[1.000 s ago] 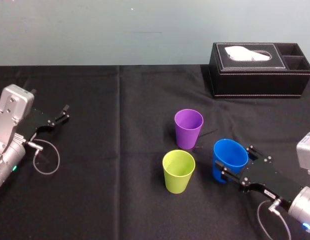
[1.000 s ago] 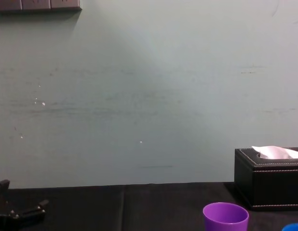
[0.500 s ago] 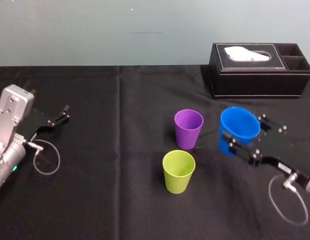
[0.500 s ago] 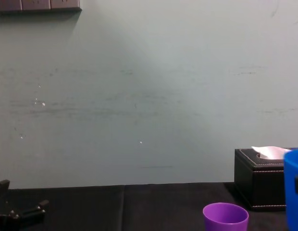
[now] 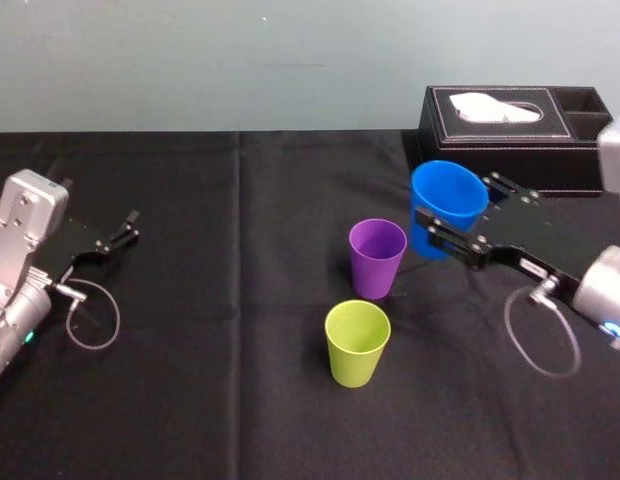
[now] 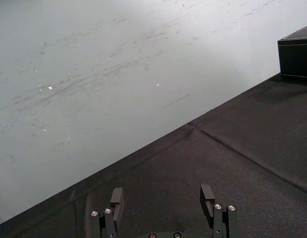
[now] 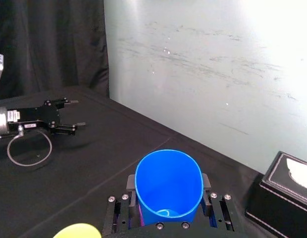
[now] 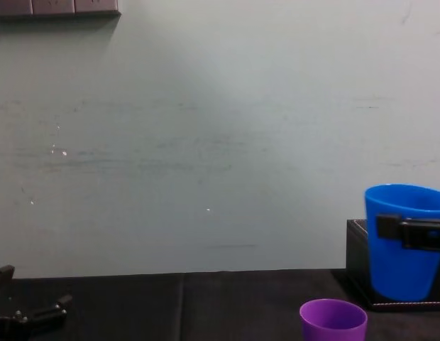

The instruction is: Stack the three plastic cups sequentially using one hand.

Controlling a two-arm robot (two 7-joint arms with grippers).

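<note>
Blue cup (image 5: 447,205) above black tablecloth (image 5: 210,380), pale wall (image 5: 190,60) behind

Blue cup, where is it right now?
In the head view the blue cup is held aloft in the right gripper, on the robot's right, just right of the purple cup and in front of the tissue box.

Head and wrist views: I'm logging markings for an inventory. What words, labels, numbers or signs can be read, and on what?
White label on the right gripper, which holds the blue cup: too small to read.
White label on the left gripper, parked on the left: too small to read.
Blue cup, purple cup, green cup, tissue box: no text visible.
</note>
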